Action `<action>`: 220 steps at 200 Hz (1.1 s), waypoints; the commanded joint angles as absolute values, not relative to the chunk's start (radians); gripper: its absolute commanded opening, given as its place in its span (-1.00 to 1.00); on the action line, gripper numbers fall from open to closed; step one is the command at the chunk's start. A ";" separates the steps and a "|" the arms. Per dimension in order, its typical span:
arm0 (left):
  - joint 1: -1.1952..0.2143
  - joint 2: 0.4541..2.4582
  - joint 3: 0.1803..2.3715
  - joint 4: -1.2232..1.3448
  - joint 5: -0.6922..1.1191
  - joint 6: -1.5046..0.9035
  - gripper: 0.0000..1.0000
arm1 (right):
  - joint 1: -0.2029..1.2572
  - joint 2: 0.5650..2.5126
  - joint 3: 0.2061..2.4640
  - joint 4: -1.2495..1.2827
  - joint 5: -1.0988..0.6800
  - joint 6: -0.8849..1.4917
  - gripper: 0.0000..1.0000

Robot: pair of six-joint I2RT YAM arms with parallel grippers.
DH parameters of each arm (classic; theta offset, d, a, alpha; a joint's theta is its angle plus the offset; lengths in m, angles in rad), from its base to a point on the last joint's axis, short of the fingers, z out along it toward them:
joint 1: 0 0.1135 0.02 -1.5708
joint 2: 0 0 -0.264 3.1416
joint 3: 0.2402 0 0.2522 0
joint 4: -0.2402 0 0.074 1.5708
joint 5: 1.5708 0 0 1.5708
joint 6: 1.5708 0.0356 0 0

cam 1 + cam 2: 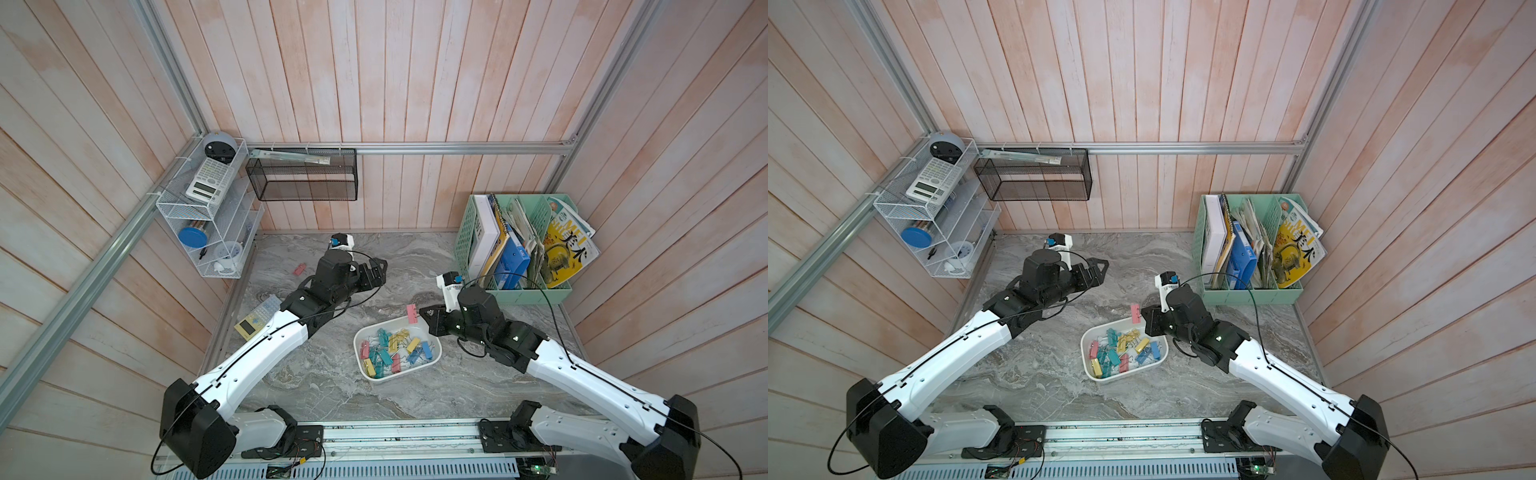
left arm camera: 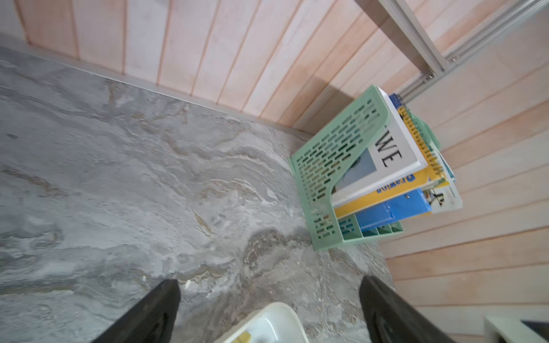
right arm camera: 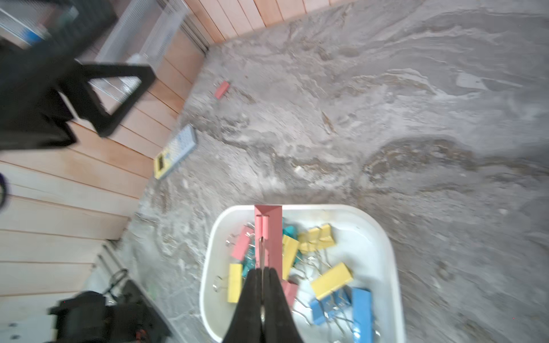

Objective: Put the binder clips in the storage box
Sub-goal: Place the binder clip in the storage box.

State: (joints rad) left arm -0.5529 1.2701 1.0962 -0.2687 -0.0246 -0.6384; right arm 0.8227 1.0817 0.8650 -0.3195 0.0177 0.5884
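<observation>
Pinching a pink binder clip (image 3: 269,234) by its wire handle, the right gripper (image 3: 262,271) holds it over the storage box's (image 3: 390,261) far rim, jaws pressed together. Inside the box lies a heap of pink, teal, yellow and blue binder clips (image 1: 395,350). The right arm (image 1: 582,374) reaches in from the box's right. The left gripper (image 2: 270,283), spread wide and empty, hangs well beyond the box's far side. A stray pink clip (image 1: 299,269) lies far-left of the box.

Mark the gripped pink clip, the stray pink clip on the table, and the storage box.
gripped pink clip (image 3: 271,231): right wrist view, on its pink body.
stray pink clip (image 1: 299,269): in a top view, middle of its body.
storage box (image 3: 365,237): right wrist view, bare inner wall.
</observation>
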 commanded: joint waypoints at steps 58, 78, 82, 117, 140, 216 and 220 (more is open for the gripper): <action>-0.466 1.248 1.020 -0.388 -0.164 -0.565 0.99 | 0.828 1.316 0.941 -0.486 0.155 0.338 -1.00; -0.459 1.250 1.010 -0.388 -0.159 -0.563 0.99 | 0.828 1.358 0.962 -0.503 0.232 0.340 -1.00; -0.458 1.250 1.009 -0.387 -0.158 -0.564 0.99 | 0.828 1.364 0.965 -0.505 0.242 0.347 -1.00; -0.448 1.273 1.005 -0.390 -0.171 -0.561 1.00 | 0.828 1.427 0.945 -0.426 0.143 0.387 -1.00; -0.420 1.291 1.003 -0.401 -0.187 -0.550 0.99 | 0.828 1.473 0.945 -0.425 0.153 0.412 -0.97; -0.274 1.368 1.044 -0.465 -0.195 -0.496 0.99 | 0.828 1.294 0.891 -0.471 0.278 0.510 -0.33; -0.263 1.379 1.056 -0.476 -0.203 -0.489 0.99 | 0.828 1.273 0.886 -0.471 0.285 0.522 -0.32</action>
State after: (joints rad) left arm -0.3115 1.3331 1.0183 -0.4229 -0.1677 -0.5346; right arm 0.8223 1.3872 0.9142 -0.4465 0.2070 0.4652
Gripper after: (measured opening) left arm 0.996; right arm 0.316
